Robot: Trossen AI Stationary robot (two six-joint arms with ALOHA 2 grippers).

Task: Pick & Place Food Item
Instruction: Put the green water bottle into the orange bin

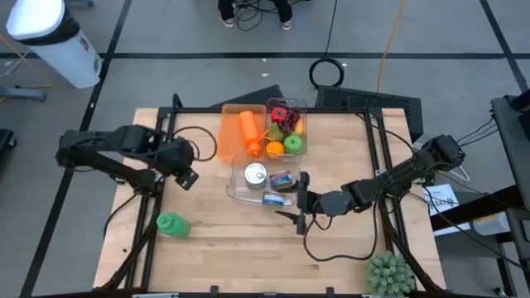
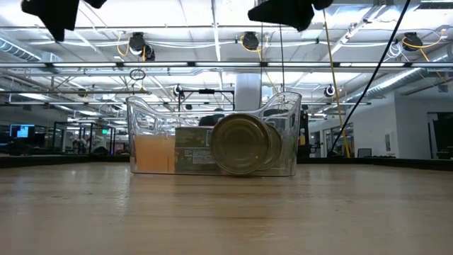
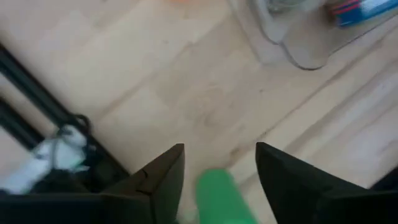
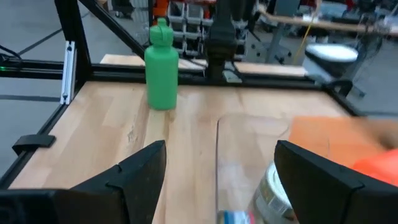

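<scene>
Two clear bins stand mid-table. The far bin (image 1: 300,106) holds dark grapes (image 1: 286,117), an orange and a green apple. The near bin (image 1: 235,191) holds a tin can (image 1: 255,175) standing upright and two blue-and-red tins (image 1: 281,178). My left gripper (image 1: 184,175) hangs open high over the table's left part, pointing down; a green bottle (image 3: 224,198) shows far below between its fingers. My right gripper (image 1: 298,201) is open and nearly level at the near bin's right corner, holding nothing.
The green bottle (image 4: 161,65) stands upright on its base at the near left of the table (image 1: 232,248). A black frame (image 1: 377,136) runs along the table's edges. A small green plant (image 1: 389,275) sits at the near right corner.
</scene>
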